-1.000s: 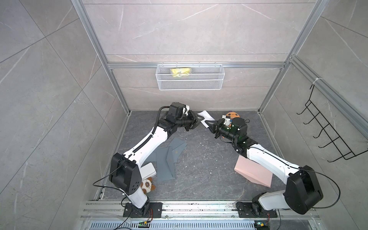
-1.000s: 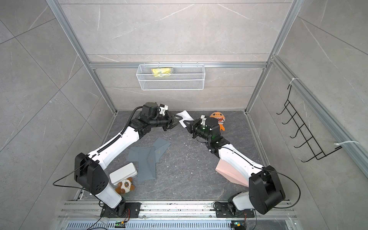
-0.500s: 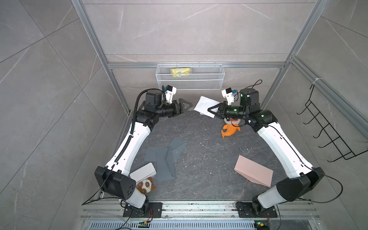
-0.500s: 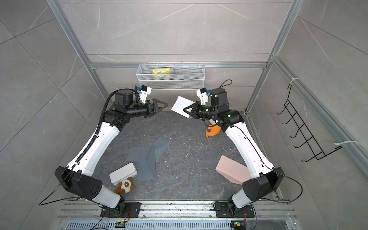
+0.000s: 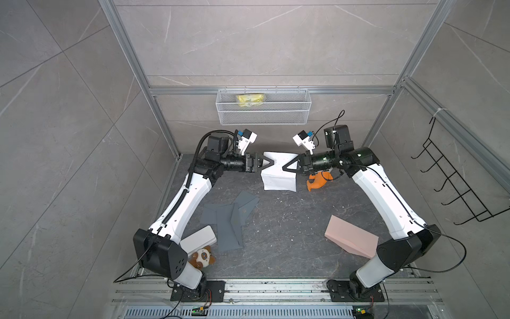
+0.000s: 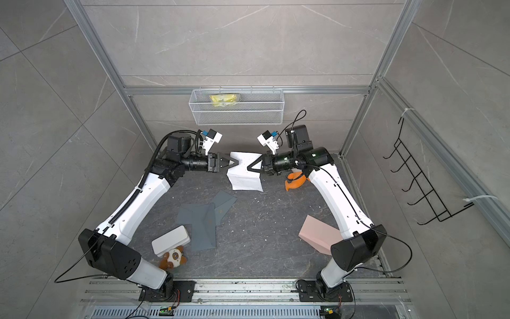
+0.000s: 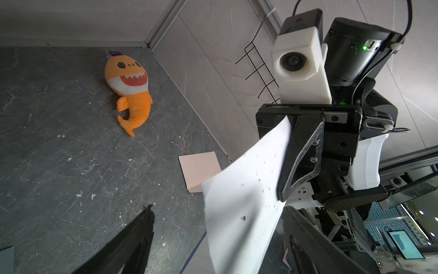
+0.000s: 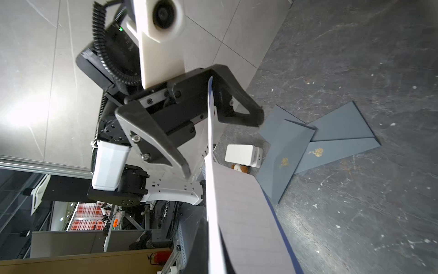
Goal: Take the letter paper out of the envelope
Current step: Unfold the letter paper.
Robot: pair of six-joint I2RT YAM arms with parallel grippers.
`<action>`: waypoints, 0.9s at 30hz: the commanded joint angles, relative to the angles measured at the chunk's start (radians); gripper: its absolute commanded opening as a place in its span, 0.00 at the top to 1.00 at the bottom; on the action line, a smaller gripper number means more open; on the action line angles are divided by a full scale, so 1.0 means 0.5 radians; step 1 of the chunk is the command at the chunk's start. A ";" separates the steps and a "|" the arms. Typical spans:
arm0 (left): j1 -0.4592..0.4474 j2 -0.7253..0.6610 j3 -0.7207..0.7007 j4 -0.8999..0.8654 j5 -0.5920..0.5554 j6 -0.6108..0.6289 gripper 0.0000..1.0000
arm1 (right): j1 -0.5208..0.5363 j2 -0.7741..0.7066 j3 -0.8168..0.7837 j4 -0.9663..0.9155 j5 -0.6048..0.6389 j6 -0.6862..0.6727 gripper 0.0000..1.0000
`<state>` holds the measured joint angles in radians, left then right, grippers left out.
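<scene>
The white letter paper (image 5: pixel 278 178) (image 6: pixel 245 178) hangs unfolded in the air at the back of the cell. My right gripper (image 5: pixel 284 168) (image 6: pixel 250 168) is shut on its right edge, which the left wrist view shows pinched (image 7: pixel 282 189). My left gripper (image 5: pixel 269 163) (image 6: pixel 236 163) is open, its two fingers on either side of the paper's left edge (image 8: pixel 211 132) without pinching it. The grey envelope (image 5: pixel 229 218) (image 8: pixel 308 142) lies flat on the floor left of centre, overlapping another grey one, and touches neither gripper.
An orange shark plush (image 5: pixel 317 182) lies under my right wrist. A pink box (image 5: pixel 349 239) sits front right. A white box (image 5: pixel 198 239) and a small plush bear (image 5: pixel 202 256) sit front left. A wire basket (image 5: pixel 263 118) hangs on the back wall, and a hook rack (image 5: pixel 455 179) on the right wall.
Both arms have risen from the floor, the right one carrying the paper up. My left gripper has opened and moved right until its fingers stand around the paper's edge.
</scene>
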<state>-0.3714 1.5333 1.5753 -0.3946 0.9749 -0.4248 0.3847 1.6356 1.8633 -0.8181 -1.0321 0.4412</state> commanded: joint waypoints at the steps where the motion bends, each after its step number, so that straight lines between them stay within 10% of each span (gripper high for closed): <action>1: 0.005 -0.108 -0.033 0.196 0.163 -0.064 0.14 | 0.004 0.033 -0.033 0.158 -0.145 0.072 1.00; 27: 0.006 -0.119 -0.060 -0.019 -0.009 -0.093 0.71 | -0.005 0.218 0.063 0.308 -0.120 0.132 1.00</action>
<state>-0.3714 1.4925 1.5013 -0.3817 0.9859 -0.4965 0.3847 1.7412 1.8828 -0.6861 -1.0821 0.5018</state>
